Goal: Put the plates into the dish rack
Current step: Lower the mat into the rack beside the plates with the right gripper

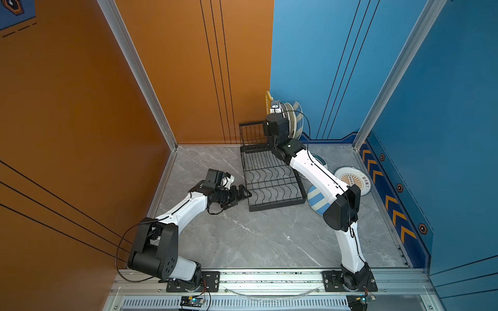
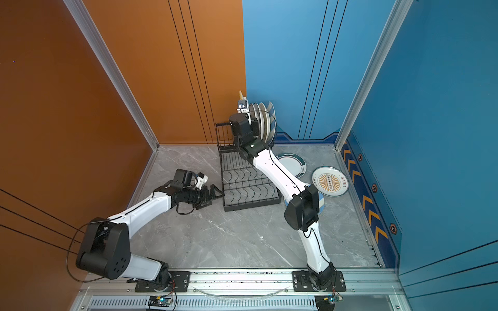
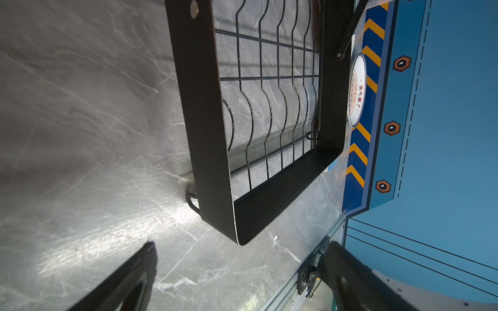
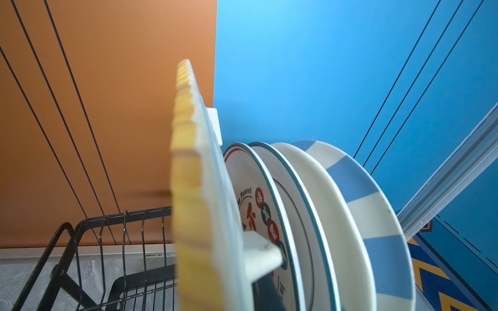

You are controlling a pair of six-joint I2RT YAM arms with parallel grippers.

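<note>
Right fingers (image 4: 260, 254) are clamping a yellow woven plate (image 4: 188, 188) beside four racked round plates (image 4: 336, 210); three more plates (image 1: 353, 179) are lying unloaded, left fingers (image 3: 121, 280) apart.

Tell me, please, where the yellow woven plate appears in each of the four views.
Both top views: the yellow woven plate shows as a thin yellow edge above the far end of the dish rack.
Left wrist: not in it.
Right wrist: large in the middle, edge-on, beside the upright round plates.
Shared landmark: the black dish rack, also in both wrist views.
</note>
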